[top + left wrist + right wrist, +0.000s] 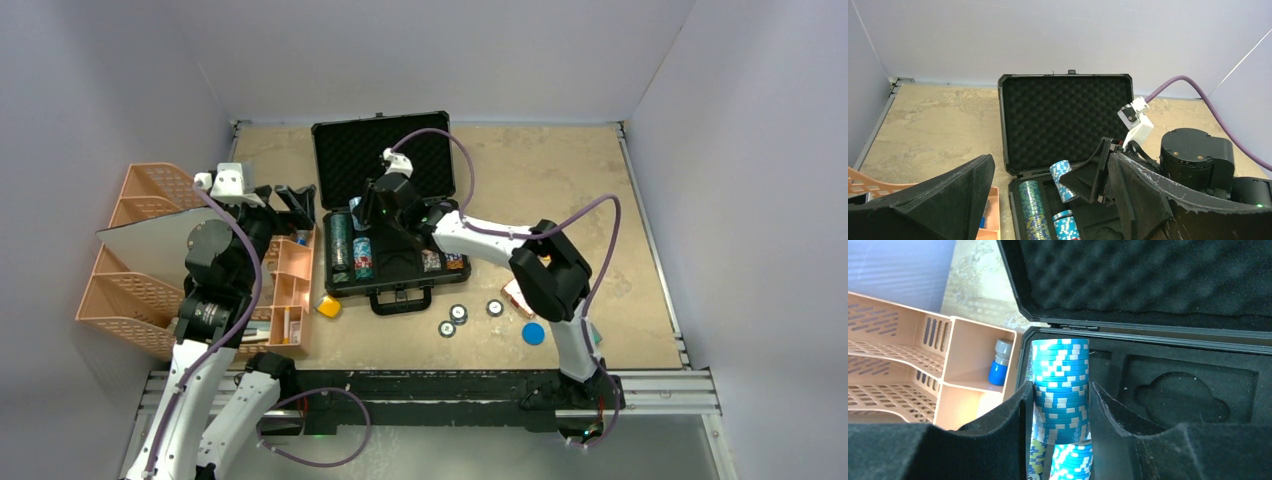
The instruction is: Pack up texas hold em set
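The black briefcase [400,270] lies open mid-table, its foam-lined lid [380,160] propped up. My right gripper [362,212] is shut on a stack of light-blue poker chips [1060,390] and holds it over the case's left slots; the stack also shows in the left wrist view [1064,181]. A green-and-blue chip row [1034,210] and more light-blue chips [1067,227] lie in the case. Two short chip stacks sit in its right side. Small buttons [457,314] and a blue disc [533,333] lie on the table in front. My left gripper [290,200] is open, left of the case.
A peach plastic organiser [150,260] stands at the left, with a blue-capped bottle [998,367] in one compartment. A small yellow block [329,306] lies between organiser and case. A reddish item [515,295] lies under the right arm. Walls enclose the table.
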Motion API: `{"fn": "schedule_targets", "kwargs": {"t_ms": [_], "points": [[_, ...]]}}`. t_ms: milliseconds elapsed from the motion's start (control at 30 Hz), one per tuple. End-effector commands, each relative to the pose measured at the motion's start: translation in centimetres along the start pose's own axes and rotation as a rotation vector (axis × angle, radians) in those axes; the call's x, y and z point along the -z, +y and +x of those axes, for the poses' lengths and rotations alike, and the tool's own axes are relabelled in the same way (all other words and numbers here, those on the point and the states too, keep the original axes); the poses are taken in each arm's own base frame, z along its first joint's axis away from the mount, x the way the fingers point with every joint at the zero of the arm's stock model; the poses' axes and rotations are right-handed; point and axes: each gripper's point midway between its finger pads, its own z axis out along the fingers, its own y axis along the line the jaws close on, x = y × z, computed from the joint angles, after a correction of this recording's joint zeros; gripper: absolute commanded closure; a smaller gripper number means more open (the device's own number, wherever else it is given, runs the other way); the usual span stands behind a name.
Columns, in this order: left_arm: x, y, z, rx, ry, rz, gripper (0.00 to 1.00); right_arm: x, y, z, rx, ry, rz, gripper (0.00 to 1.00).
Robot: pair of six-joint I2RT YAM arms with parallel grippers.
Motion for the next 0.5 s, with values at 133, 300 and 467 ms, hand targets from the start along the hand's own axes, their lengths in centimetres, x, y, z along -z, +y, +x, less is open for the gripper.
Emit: {"fn": "schedule_targets", "kwargs": {"t_ms": [133,300,467], "points": [[-0.3,0.3,-0.6,0.009,-0.025,-0.018,0.12,-1.5,1.3,-3.2,-0.009,-0.129,-0.028,0.73],[-0.3,0.4,-0.7,0.009,-0.025,-0.019,0.12,-1.9,0.7,-1.8,-0.010,-0.095,-0.018,0.72],[-0.3,0.3,-0.6,0.009,-0.025,-0.018,0.12,-2.0,0.7,-0.8,-0.023,-0.062,-0.022,0.65]]}}
